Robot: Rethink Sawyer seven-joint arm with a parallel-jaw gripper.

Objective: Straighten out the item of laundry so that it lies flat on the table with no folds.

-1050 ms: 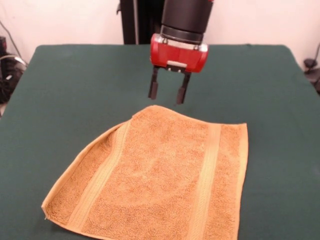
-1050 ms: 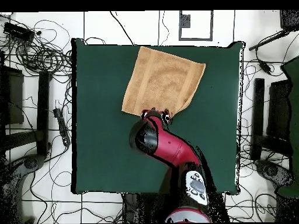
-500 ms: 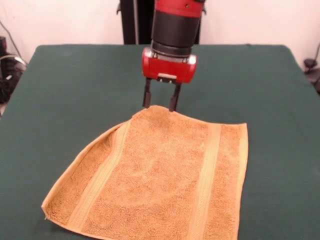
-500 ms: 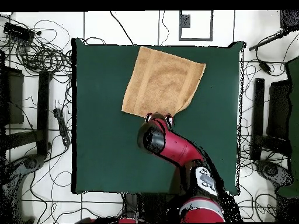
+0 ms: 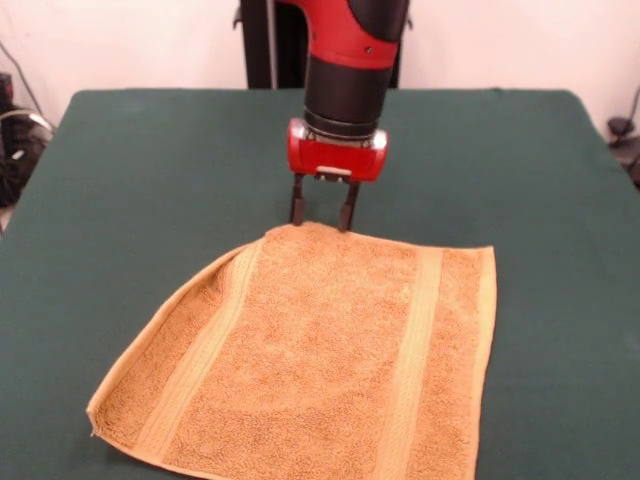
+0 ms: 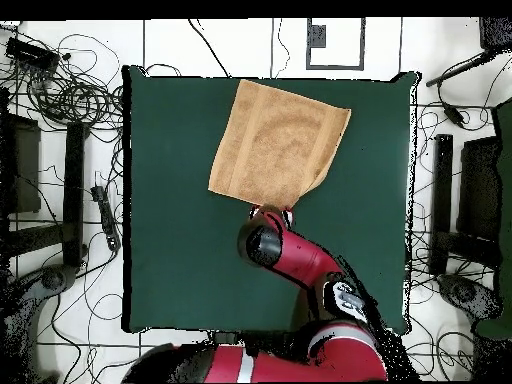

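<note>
The gripper is standing upright with its two dark fingers spread apart, their tips pointing down at the far edge of the towel, right at a raised, rounded hump in that edge; whether the tips are touching the cloth cannot be told. Nothing is sitting between the fingers. Above them the red wrist block and black cylinder of the single arm are coming down from the top of the front view. In the overhead view the gripper is sitting at the towel's edge nearest the robot's base. One golden-orange terry towel is lying on the dark green table, spread mostly flat, with two ribbed bands running across it. Its right side in the front view is lying straight and square, while its left far corner is folded under, giving a slanted edge where a second layer is showing. Seen from above, it is resting in the far half of the table, slightly rotated.
</note>
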